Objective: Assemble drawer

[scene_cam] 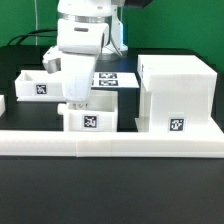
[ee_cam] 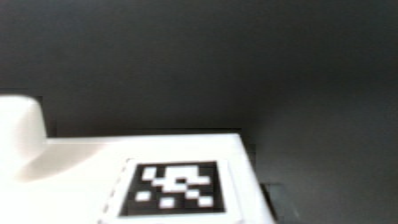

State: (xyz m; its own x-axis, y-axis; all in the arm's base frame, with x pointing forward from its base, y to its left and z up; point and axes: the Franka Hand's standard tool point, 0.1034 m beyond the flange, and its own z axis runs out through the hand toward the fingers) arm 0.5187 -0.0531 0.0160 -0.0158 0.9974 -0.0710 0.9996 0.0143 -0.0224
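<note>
**Arm over the middle tray**

At the exterior view's left, a small tray (scene_cam: 38,85) sits on the table (scene_cam: 110,190). The gripper (scene_cam: 79,101) hangs at the left edge of the middle tray (scene_cam: 90,120). I cannot tell whether it is released or clenched. The marker board (scene_cam: 116,80) lies just behind. The case (scene_cam: 176,95) stands rightmost.
</note>
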